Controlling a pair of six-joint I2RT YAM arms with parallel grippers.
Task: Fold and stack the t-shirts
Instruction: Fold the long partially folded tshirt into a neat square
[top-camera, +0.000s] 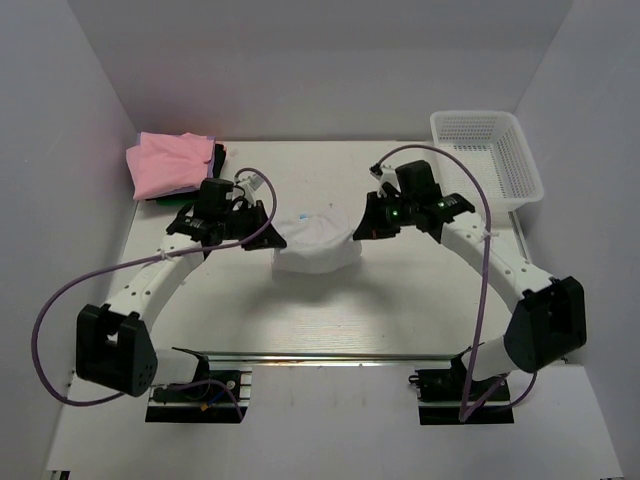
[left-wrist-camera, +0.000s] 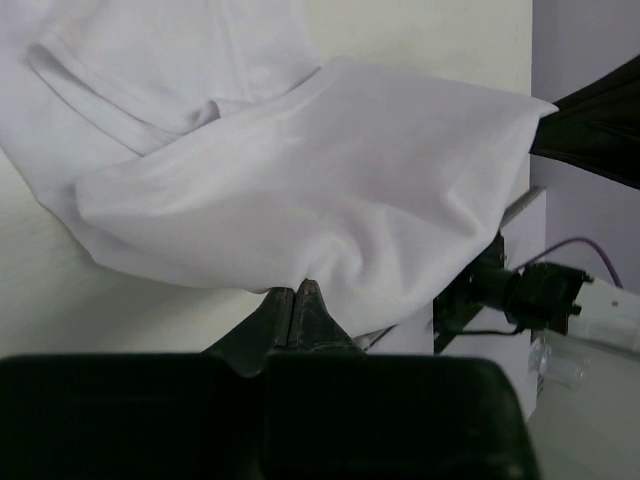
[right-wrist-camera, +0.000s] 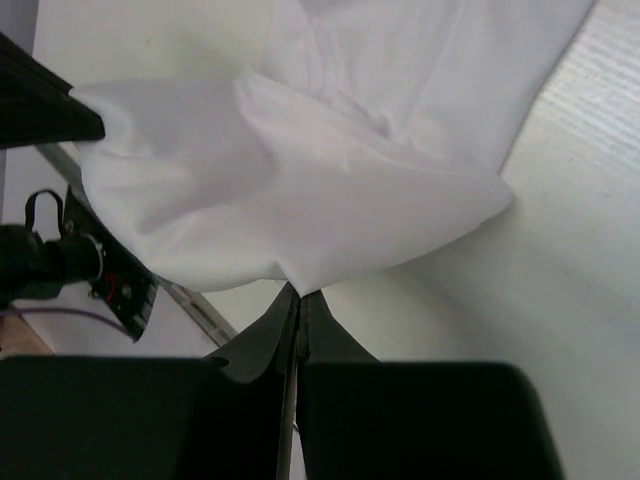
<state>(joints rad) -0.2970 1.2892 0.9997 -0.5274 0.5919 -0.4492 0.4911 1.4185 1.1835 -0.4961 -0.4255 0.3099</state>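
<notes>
The white t-shirt (top-camera: 315, 243) hangs bunched between both grippers above the middle of the table. My left gripper (top-camera: 268, 230) is shut on its left edge; in the left wrist view the closed tips (left-wrist-camera: 295, 291) pinch the white cloth (left-wrist-camera: 330, 190). My right gripper (top-camera: 358, 228) is shut on its right edge; in the right wrist view the closed tips (right-wrist-camera: 299, 293) pinch the cloth (right-wrist-camera: 300, 190). A folded pink t-shirt (top-camera: 170, 162) lies on darker folded shirts (top-camera: 216, 160) at the far left.
A white plastic mesh basket (top-camera: 485, 155) stands at the far right corner. White walls enclose the table on three sides. Purple cables loop beside each arm.
</notes>
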